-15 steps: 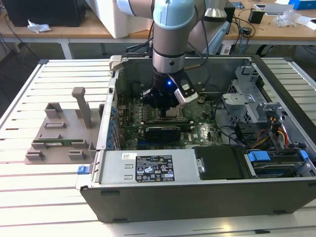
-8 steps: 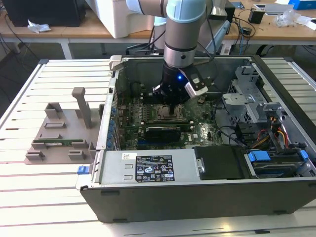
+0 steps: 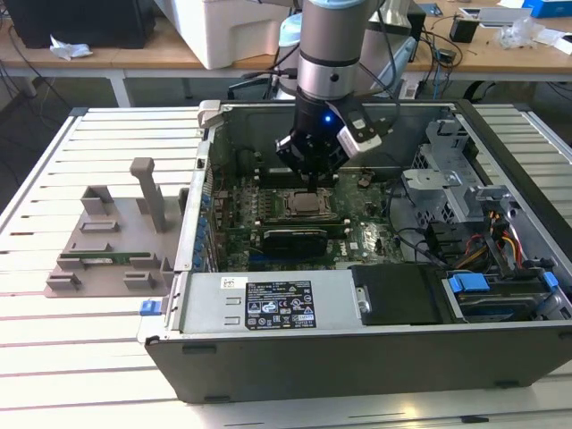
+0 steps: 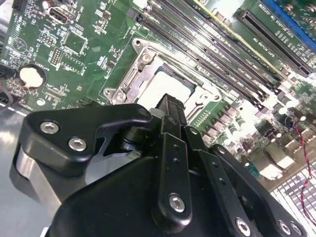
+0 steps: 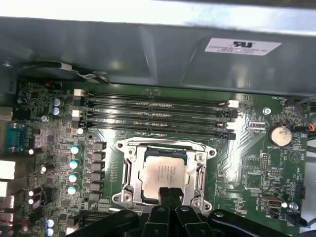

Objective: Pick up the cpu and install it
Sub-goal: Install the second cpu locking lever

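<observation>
open computer case (image 3: 357, 322) on a slatted worktop (image 3: 89, 340), desks behind.
arm reaches straight down into the case; gripper (image 5: 169, 195) hangs just over the socket (image 5: 127, 168) on the motherboard (image 5: 247, 153), fingers (image 5: 164, 196) pressed together, holding nothing. the cpu (image 5: 162, 172) lies flat in the socket, beneath the fingertips.

The arm (image 3: 326, 45) stands nearly vertical, wrist pointing straight down, and its gripper (image 5: 169, 193) has both black fingertips pressed together with no gap between them.
</observation>
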